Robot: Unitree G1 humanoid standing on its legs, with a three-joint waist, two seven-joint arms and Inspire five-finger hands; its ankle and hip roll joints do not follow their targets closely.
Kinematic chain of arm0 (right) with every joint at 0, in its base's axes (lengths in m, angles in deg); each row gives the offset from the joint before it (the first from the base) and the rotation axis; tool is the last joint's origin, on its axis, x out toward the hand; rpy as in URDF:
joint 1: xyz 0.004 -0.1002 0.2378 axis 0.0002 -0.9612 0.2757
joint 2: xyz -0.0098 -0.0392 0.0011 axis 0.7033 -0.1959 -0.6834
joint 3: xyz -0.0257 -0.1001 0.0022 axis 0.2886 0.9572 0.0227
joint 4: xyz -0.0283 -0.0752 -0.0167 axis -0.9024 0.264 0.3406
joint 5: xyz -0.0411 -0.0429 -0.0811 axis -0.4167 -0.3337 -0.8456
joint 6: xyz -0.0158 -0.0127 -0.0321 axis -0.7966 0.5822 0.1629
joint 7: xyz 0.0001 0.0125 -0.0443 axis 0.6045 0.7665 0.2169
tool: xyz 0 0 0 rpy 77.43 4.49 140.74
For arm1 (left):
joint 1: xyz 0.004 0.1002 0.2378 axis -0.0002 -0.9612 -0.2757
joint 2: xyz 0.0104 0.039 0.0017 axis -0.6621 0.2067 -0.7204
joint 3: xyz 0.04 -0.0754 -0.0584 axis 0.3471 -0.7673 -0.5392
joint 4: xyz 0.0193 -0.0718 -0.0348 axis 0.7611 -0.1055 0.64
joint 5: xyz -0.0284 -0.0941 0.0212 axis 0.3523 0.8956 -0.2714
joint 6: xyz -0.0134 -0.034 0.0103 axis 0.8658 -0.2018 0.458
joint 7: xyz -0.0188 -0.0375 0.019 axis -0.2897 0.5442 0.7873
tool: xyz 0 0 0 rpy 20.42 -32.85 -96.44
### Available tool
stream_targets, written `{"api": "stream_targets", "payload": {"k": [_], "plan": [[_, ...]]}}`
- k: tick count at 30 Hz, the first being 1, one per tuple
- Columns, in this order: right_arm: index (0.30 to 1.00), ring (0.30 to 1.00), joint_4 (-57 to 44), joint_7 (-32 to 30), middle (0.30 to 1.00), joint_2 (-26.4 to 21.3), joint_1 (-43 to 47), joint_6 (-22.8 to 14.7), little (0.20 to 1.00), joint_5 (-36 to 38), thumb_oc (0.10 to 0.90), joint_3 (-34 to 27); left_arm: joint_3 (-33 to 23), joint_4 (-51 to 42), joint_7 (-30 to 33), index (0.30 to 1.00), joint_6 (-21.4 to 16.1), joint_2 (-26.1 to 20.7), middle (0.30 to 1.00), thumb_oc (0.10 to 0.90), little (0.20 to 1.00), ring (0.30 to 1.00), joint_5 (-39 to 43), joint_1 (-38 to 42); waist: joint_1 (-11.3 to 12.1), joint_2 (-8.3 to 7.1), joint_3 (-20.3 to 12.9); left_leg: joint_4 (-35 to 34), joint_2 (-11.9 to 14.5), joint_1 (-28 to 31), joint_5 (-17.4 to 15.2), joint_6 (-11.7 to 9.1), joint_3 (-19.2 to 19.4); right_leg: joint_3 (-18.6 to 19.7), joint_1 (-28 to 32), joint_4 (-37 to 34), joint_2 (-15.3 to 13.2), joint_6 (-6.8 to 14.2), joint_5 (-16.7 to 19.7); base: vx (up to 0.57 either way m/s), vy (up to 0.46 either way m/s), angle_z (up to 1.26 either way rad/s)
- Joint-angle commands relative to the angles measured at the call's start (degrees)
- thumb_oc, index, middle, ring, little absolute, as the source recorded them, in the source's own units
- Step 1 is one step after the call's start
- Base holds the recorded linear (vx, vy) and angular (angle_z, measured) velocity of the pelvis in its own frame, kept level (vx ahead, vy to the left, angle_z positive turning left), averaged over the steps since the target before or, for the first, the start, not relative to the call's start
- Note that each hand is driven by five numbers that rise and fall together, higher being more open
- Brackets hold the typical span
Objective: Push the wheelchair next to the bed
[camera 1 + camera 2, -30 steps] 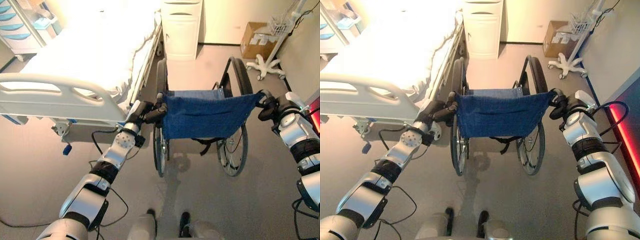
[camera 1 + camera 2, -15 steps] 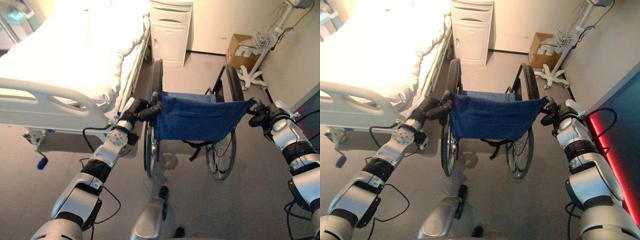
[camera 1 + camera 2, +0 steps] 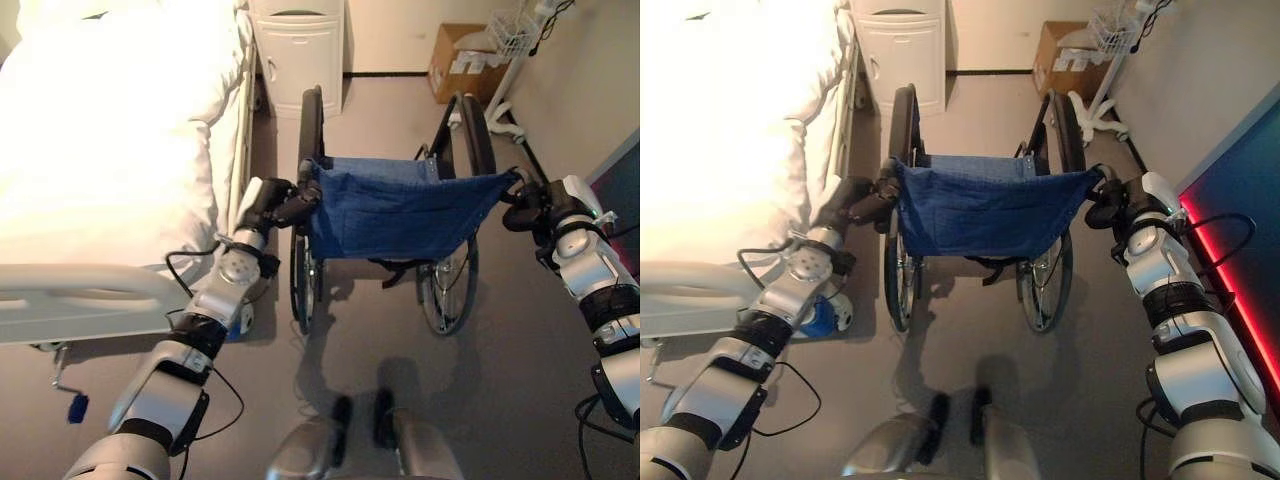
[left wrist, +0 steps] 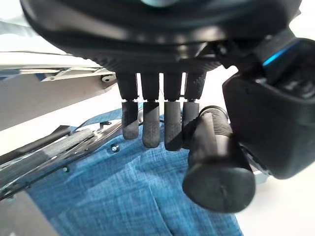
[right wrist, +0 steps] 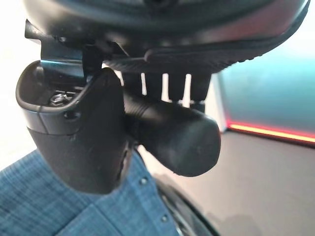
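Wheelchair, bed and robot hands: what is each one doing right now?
Wheelchair: upright on the floor, seat empty, standing right beside the bed.
Bed: covered with white bedding, nobody in it.
Left hand: fingers curled round the left push handle.
Right hand: curled round the right push handle.
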Motion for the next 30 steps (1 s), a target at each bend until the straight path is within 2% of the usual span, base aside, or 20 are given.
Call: {"api": "stream_targets", "payload": {"k": [1,2,3,4,6,8,10,11,16,18,20,21,22,24,25,26,28,30], "plan": [[0.3,0.3,-5.66,8.36,0.3,7.63,3.29,-5.39,0.3,-4.02,0.4,10.61,5.81,0.71,-2.2,0.3,4.25,-3.29,0.3,0.4,0.3,0.3,-4.02,-7.32,3.25,-1.88,2.73,-5.71,3.94,7.32,-4.6,-3.86,-3.28,0.36,-4.13,-9.97,-0.77,0.28,19.24,0.34,-0.271,1.03],[0.3,0.3,-5.81,8.36,0.3,7.28,3.59,-4.89,0.3,-3.46,0.4,10.74,5.89,0.62,-2.37,0.3,4.2,-3.28,0.3,0.4,0.3,0.3,-4.27,-7.21,3.08,-2.11,2.54,-5.21,4.1,7.16,-4.96,-3.96,-3.3,0.93,-3.61,-10.22,-0.51,0.32,18.53,0.42,-0.364,0.74],[0.3,0.3,-4.94,9.37,0.3,7.03,4.45,-4.47,0.3,-1.87,0.4,10.88,6.03,0.69,-2.29,0.3,4.51,-3.16,0.3,0.4,0.3,0.3,-3.11,-6.6,2.87,-3.25,1.51,-3.19,4.38,6.29,-6.22,-4.66,-3.15,1.68,-0.66,-9.91,-0.4,0.49,17.46,0.43,-0.348,1.04],[0.3,0.3,-4.89,10.19,0.3,7.45,5.02,-3.98,0.3,-1.66,0.4,11.28,6.15,0.78,-2.36,0.3,4.92,-3.15,0.3,0.4,0.3,0.3,-1.55,-6.36,2.76,-3.67,1.12,-2.62,4.91,6.76,-7.06,-5.27,-3.13,1.94,-0.52,-6.5,-0.46,0.57,17.94,0.46,-0.358,1.06],[0.3,0.3,-4.89,11.41,0.3,6.92,5.66,-4.05,0.3,-1.74,0.4,11.35,6.21,0.96,-2.78,0.3,5.94,-3.38,0.3,0.4,0.3,0.3,-1.53,-5.28,2.02,-3.41,0.9,-3.68,8.86,9.38,-7.14,-6.88,-1.84,0.44,-1.56,-0.84,-1.19,0.64,18.04,0.36,-0.211,0.88],[0.3,0.3,-3.66,13.35,0.3,6.28,5.61,-5.97,0.3,-2.82,0.4,10.68,6.3,1.71,-2.58,0.3,6.03,-3.0,0.3,0.4,0.3,0.3,-1.48,-5.19,1.23,-2.87,0.74,-6.53,12.54,12.95,-5.29,-8.58,0.55,-1.78,-0.58,-0.32,-1.84,0.12,17.87,0.4,-0.207,0.59],[0.3,0.3,-2.3,13.71,0.3,5.07,6.18,-8.33,0.3,-2.69,0.4,10.62,6.69,2.64,-1.7,0.3,5.97,-2.52,0.3,0.4,0.3,0.3,-0.48,-3.96,-0.25,-1.76,-0.08,-9.85,16.52,14.9,0.42,-10.96,2.58,-3.86,0.83,-1.05,-1.27,-0.87,16.57,0.33,-0.196,0.41],[0.3,0.3,-2.27,13.73,0.3,5.02,6.21,-8.43,0.3,-2.67,0.4,10.65,6.69,2.72,-1.63,0.3,5.96,-2.51,0.3,0.4,0.3,0.3,-0.38,-3.88,-0.32,-1.71,-0.09,-9.97,16.65,14.93,0.65,-11.04,2.64,-4.01,0.91,-1.1,-1.25,-0.93,16.51,0.28,-0.189,0.48],[0.3,0.3,-1.31,12.53,0.3,5.11,5.88,-11.79,0.3,-3.39,0.4,11.41,6.73,4.7,-0.37,0.3,5.54,-1.45,0.3,0.4,0.3,0.3,1.26,-4.11,-1.57,-0.74,-1.51,-8.18,18.63,16.02,9.4,-12.62,2.75,-6.29,3.56,-1.87,0.96,-4.06,13.5,0.3,-0.133,0.27],[0.3,0.3,-1.09,12.42,0.3,5.23,5.36,-12.92,0.3,-3.96,0.4,11.64,6.66,5.55,-0.13,0.3,5.41,-0.84,0.3,0.4,0.3,0.3,1.67,-4.9,-1.8,-0.96,-2.21,-5.08,19.3,15.91,12.77,-12.77,2.92,-6.54,5.16,-2.22,1.77,-5.2,12.41,0.38,-0.143,0.1],[0.3,0.3,0.19,11.76,0.3,5.82,4.89,-14.23,0.3,-4.21,0.4,12.13,6.45,6.11,-0.57,0.3,5.58,-0.07,0.3,0.4,0.3,0.3,1.28,-5.94,-0.93,-1.54,-2.58,-0.16,19.15,13.52,15.5,-12.52,3.28,-7.0,9.05,-2.24,2.91,-6.82,10.29,0.44,-0.196,0.19],[0.3,0.3,0.32,11.7,0.3,5.91,4.83,-14.25,0.3,-4.13,0.4,12.11,6.43,6.18,-0.7,0.3,5.65,0.09,0.3,0.4,0.3,0.3,1.07,-6.0,-0.75,-1.59,-2.5,0.19,19.13,12.79,15.71,-12.47,3.35,-6.95,9.69,-2.26,3.1,-6.93,10.02,0.47,-0.229,0.14],[0.3,0.3,0.52,11.32,0.3,6.42,4.54,-14.22,0.3,-4.01,0.4,12.08,6.38,6.32,-1.33,0.3,5.84,0.66,0.3,0.4,0.3,0.3,-0.49,-6.15,0.6,-1.82,-1.73,0.64,17.76,8.61,15.25,-11.52,3.3,-6.07,12.8,-2.75,4.01,-7.19,9.02,0.36,-0.172,0.07],[0.3,0.3,0.72,10.96,0.3,7.21,4.76,-13.44,0.3,-3.95,0.4,12.11,6.47,6.01,-1.61,0.3,5.44,1.14,0.3,0.4,0.3,0.3,-2.4,-6.75,2.7,-1.64,-0.19,-2.09,14.5,5.04,12.5,-10.38,4.21,-5.32,16.54,-3.54,5.3,-6.91,8.03,0.4,-0.161,-0.04],[0.3,0.3,0.7,10.67,0.3,7.5,4.49,-13.33,0.3,-4.17,0.4,12.02,6.49,5.8,-1.71,0.3,5.38,1.28,0.3,0.4,0.3,0.3,-2.62,-7.07,3.38,-1.37,0.06,-3.38,13.48,3.3,12.71,-10.45,4.74,-5.76,17.57,-3.75,5.78,-6.98,7.59,0.39,-0.087,-0.21],[0.3,0.3,0.42,10.17,0.3,7.91,3.98,-13.15,0.3,-4.43,0.4,12.08,6.66,5.62,-1.77,0.3,5.27,1.46,0.3,0.4,0.3,0.3,-2.97,-7.43,4.53,-0.56,0.75,-5.69,11.71,0.31,13.77,-10.85,5.41,-5.93,19.68,-4.08,7.02,-7.1,6.7,0.38,-0.047,-0.33],[0.3,0.3,0.15,9.87,0.3,8.51,3.63,-13.24,0.3,-4.99,0.4,12.19,7.17,5.32,-1.47,0.3,4.96,0.73,0.3,0.4,0.3,0.3,-2.81,-8.19,7.41,1.35,2.56,-9.75,8.84,-6.81,18.71,-12.02,6.65,-4.99,23.79,-4.2,9.82,-7.88,4.66,0.45,-0.027,-0.33],[0.3,0.3,0.59,10.69,0.3,8.21,4.18,-14.29,0.3,-5.21,0.4,12.52,6.82,4.94,-1.11,0.3,4.69,-0.1,0.3,0.4,0.3,0.3,-1.91,-9.35,9.73,3.09,2.85,-16.59,7.11,-9.1,22.07,-12.53,6.36,-2.83,26.73,-4.15,12.65,-8.5,2.65,0.48,0.062,-0.49]]}}
